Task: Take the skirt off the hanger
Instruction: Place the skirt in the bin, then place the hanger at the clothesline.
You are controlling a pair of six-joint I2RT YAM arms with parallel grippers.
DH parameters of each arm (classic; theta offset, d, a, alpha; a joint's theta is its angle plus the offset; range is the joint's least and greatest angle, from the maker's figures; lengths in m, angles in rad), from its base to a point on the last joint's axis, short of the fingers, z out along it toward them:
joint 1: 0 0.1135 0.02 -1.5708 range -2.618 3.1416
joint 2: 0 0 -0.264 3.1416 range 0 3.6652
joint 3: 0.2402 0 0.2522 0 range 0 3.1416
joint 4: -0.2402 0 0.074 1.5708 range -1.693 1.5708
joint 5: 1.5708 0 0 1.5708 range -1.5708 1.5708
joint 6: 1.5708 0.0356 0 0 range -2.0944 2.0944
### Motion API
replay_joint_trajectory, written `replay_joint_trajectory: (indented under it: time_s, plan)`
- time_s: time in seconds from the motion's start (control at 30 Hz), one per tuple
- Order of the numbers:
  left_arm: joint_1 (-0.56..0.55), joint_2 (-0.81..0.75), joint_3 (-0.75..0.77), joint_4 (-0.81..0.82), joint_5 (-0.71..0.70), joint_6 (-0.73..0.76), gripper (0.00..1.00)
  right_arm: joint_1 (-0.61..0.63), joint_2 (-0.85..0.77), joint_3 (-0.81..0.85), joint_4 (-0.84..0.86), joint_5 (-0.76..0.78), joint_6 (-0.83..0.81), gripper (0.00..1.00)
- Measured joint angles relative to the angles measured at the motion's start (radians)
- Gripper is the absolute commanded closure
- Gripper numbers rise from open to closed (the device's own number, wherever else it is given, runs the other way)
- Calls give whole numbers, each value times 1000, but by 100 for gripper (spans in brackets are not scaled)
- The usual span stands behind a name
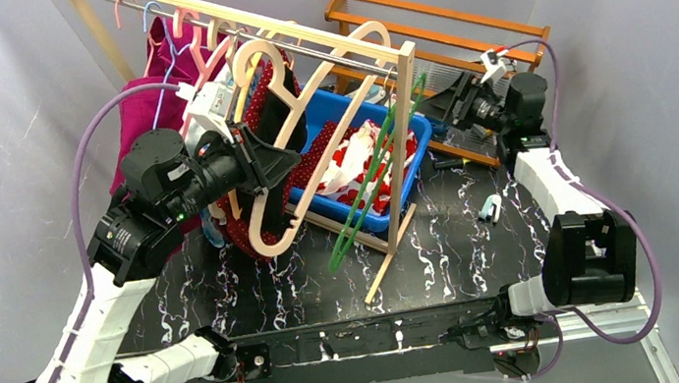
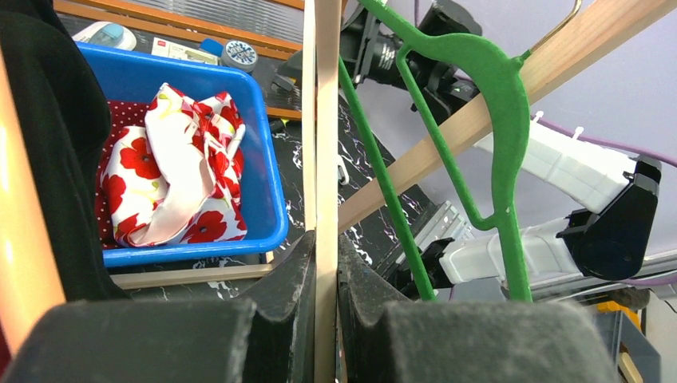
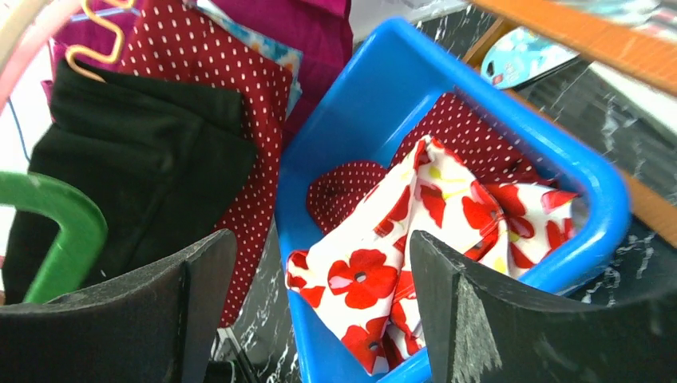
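A red white-dotted skirt (image 1: pixel 244 232) hangs behind a bare beige wooden hanger (image 1: pixel 282 149) at the clothes rail, with a black garment (image 1: pixel 272 111) beside it. My left gripper (image 1: pixel 275 165) is shut on the hanger. In the left wrist view the hanger shows edge-on as a wooden strip (image 2: pixel 326 159) pinched between my fingers (image 2: pixel 287 279). My right gripper (image 1: pixel 451 107) is open and empty, beyond the blue bin's far right corner. In the right wrist view it (image 3: pixel 319 239) hovers over the bin, and the dotted skirt (image 3: pixel 199 80) and black garment (image 3: pixel 136 152) hang at the left.
The blue bin (image 1: pixel 413 177) holds a red-flowered white cloth (image 1: pixel 360 154) and dotted red cloth. A green hanger (image 1: pixel 373 172) hangs from the rack's wooden end post (image 1: pixel 402 134). A magenta garment (image 1: pixel 146 108) hangs at the left. An orange wooden rack (image 1: pixel 452 18) stands behind.
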Motion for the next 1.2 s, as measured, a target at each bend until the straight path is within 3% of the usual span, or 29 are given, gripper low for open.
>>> replay_joint_trajectory:
  time_s: [0.27,0.73,1.2]
  plan:
    - [0,8,-14,6,3,-9,100,-121,1,135,5,-86,105,11]
    - [0,8,-15,-27,-11,33,100,-164,-11,357,-150,-54,-36,10]
    - [1,9,-15,-56,2,81,100,-180,-70,198,-370,155,-189,10]
